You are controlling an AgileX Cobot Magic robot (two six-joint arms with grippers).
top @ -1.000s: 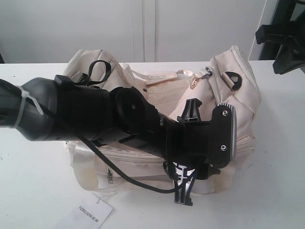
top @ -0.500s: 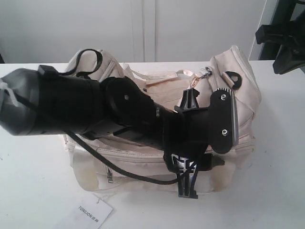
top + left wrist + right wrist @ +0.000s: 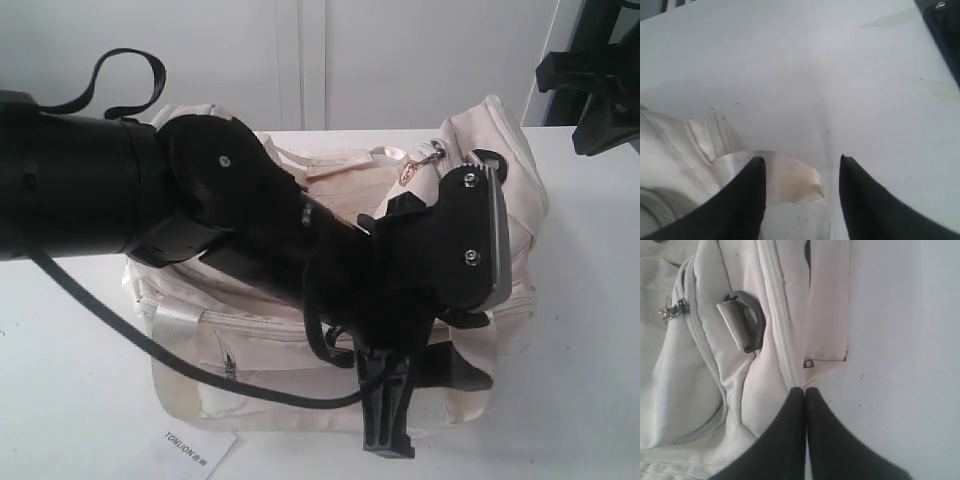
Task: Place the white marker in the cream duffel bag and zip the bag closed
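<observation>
While the left arm (image 3: 200, 200) is reaching in from nine o'clock across the cream duffel bag (image 3: 250, 350), its bulk is covering most of the bag's top in the exterior view. At seven o'clock of the bag a paper tag (image 3: 190, 447) is lying flat on the bench (image 3: 70, 380); it is showing the word "TONLION", followed by small characters too fine to read.

Near five o'clock of the bag, the left pincer (image 3: 801, 160) is hanging released, its two fingers standing apart with nothing between them. A shiny strap handle (image 3: 785, 177) is lying just beneath them, so the pincer is probably being held there to work on the strap or the zip beside it. Which of the two, I cannot tell.

The white marker is not showing in any view. Whether it is sitting inside the bag or hiding under the arm cannot be told.

Toward one o'clock a metal zipper pull (image 3: 430, 155) is dangling, and a black D-ring (image 3: 752, 320) is sticking out of the end panel. A zipper (image 3: 775, 315) beside it is looking drawn shut along the stretch in view.

At two o'clock the right pincer (image 3: 805, 390) is hovering clenched and empty off the bag's end, seemingly leaving room for the other arm.
</observation>
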